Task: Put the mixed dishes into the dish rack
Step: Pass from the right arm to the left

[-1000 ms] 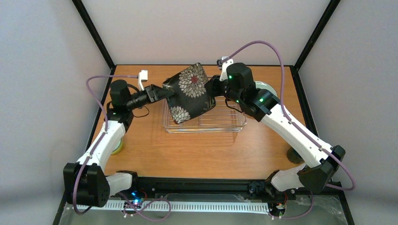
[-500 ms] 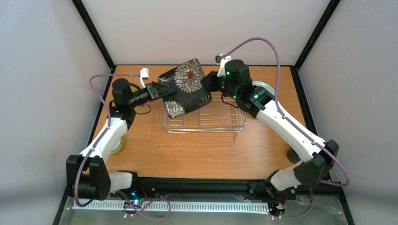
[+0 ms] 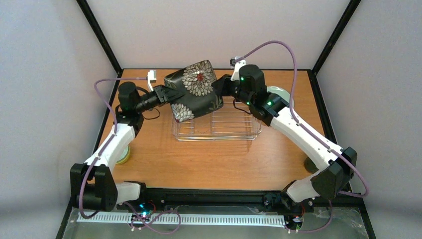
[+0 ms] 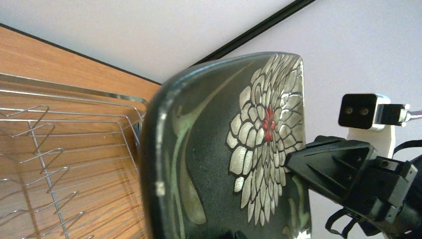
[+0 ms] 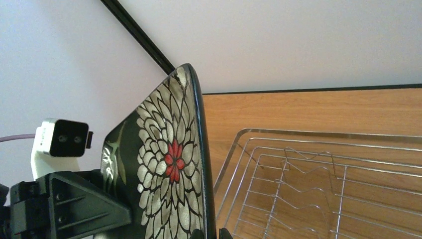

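Right claw (image 3: 219, 92) is clamped tight on the right edge of the plate (image 3: 197, 88); the left wrist view shows its fingers biting the rim. Left claw (image 3: 170, 95) is up against the opposite edge, jaws partway in. I can't tell whether it's actually gripping or just around the rim, because its own camera barely shows its fingers.

The plate itself hangs in the air between the two arms. It's tilted up on edge with the flower side facing the camera, over the back left part of the rack (image 3: 234, 127) and not down between the tines.

Progress-wise I'd call this early. No dish is seated in the rack as far as I can see, though the plate hides the back left corner. The first plate looks mid-handover or mid-alignment, not placed.

Left to do is basically everything:
- This plate needs lowering into a slot.
- The yellow-green bowl (image 3: 124, 155) sits on the table (image 3: 199, 159) at the left edge, half under the left arm.
- A pale mint plate (image 3: 282, 92) peeks out behind the right arm.
- A dark dish is only partly visible at the right edge of the table — partly hidden by the right arm.
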`<state>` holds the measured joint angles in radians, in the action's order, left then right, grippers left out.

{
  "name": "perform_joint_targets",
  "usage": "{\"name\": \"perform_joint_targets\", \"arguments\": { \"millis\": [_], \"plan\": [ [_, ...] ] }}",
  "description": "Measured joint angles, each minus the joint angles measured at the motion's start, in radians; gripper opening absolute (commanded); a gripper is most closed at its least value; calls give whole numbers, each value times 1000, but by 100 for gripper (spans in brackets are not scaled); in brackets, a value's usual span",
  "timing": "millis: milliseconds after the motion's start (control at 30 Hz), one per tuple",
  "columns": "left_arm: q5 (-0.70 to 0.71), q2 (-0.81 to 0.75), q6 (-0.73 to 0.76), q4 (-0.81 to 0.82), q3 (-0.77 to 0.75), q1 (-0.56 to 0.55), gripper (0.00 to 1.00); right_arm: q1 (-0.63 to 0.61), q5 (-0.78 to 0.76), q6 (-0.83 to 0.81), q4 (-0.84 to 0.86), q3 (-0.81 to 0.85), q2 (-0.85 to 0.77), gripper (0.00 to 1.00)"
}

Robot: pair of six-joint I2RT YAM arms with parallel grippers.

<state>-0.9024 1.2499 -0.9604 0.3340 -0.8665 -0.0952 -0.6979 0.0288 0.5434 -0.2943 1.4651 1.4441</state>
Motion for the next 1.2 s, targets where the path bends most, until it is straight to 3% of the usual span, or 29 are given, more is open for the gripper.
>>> {"name": "perform_joint_targets", "arguments": {
  "millis": [100,267,767,867,1100,1200],
  "plan": [
    [3,2,-9,-16,-4,3,31,5,2,12,26,-33,-3,2],
    [0,2,-40,-39,-12,7,1,14,3,30,51,-90,-14,2],
    [-21,76,9,-73,-81,10,0,19,-34,42,82,-132,-18,4],
    [-23,88,51,-111,-118,10,0,19,-44,42,85,-132,-18,9],
    [-18,106,144,-162,-166,0,0,19,-68,35,80,-134,-18,33],
    [-9,111,182,-169,-174,-11,0,20,-74,29,71,-143,-17,37]
  ]
}}
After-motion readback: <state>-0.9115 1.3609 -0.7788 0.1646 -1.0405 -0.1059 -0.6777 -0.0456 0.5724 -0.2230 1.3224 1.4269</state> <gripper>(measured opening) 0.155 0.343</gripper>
